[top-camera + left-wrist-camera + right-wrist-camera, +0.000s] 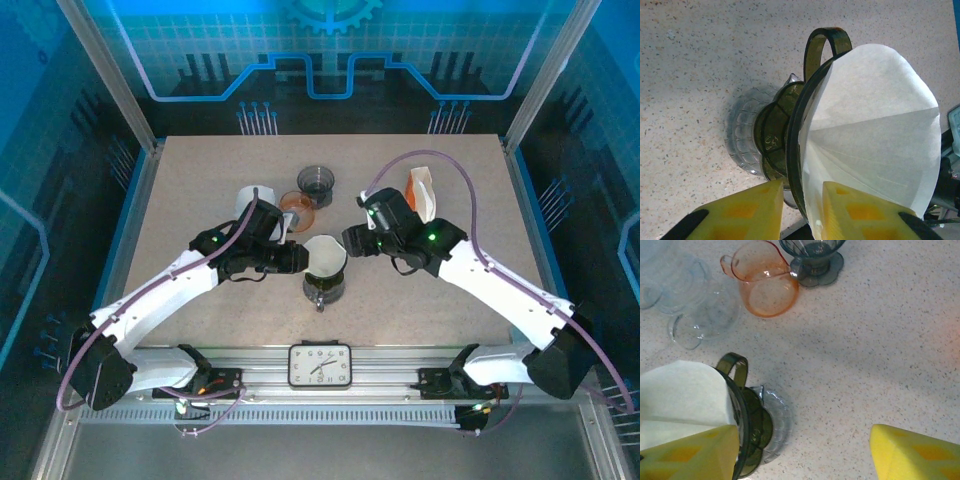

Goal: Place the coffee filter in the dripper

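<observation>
A dark green dripper point(323, 283) stands on a clear glass server point(742, 135) at the table's middle. The white paper coffee filter point(324, 256) sits opened inside its cone point(870, 120). My left gripper point(802, 200) straddles the dripper's rim point(796, 125) and the filter's edge: one finger is outside and apart from the rim, the other rests against the paper inside, so the jaws stand open. My right gripper point(805, 450) is wide open beside the dripper point(747, 415), one finger close to the filter point(680, 390), nothing held.
Behind the dripper stand an orange pitcher point(767, 287), a dark grey dripper point(812, 255) and clear glassware point(695, 315). The clear glassware point(250, 200) is at back left, an orange-and-white filter packet point(422, 190) at back right, and a clock point(320, 365) at the near edge.
</observation>
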`<control>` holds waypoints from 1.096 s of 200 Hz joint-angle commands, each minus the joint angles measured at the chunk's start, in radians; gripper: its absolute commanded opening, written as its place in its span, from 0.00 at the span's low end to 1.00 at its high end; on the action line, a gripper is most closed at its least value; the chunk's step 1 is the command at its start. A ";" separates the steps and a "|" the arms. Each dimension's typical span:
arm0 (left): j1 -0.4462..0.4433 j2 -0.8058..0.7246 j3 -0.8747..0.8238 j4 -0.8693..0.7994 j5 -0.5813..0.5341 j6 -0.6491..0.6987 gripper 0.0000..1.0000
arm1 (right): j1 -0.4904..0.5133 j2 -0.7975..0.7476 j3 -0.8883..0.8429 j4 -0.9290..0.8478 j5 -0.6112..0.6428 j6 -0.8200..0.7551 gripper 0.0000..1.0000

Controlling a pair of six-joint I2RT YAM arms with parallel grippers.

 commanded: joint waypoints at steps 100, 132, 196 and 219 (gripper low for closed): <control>0.000 -0.076 0.000 -0.007 0.025 -0.035 0.55 | -0.015 -0.071 -0.051 0.052 0.010 0.038 0.71; 0.000 -0.128 0.013 -0.012 0.019 -0.047 0.61 | -0.015 -0.096 -0.065 0.051 0.016 0.045 0.71; 0.002 -0.297 -0.115 -0.043 -0.050 -0.113 0.58 | -0.017 -0.164 -0.154 0.047 0.024 0.066 0.72; 0.005 -0.331 -0.197 -0.025 -0.055 -0.145 0.58 | -0.023 -0.190 -0.220 0.079 0.010 0.078 0.72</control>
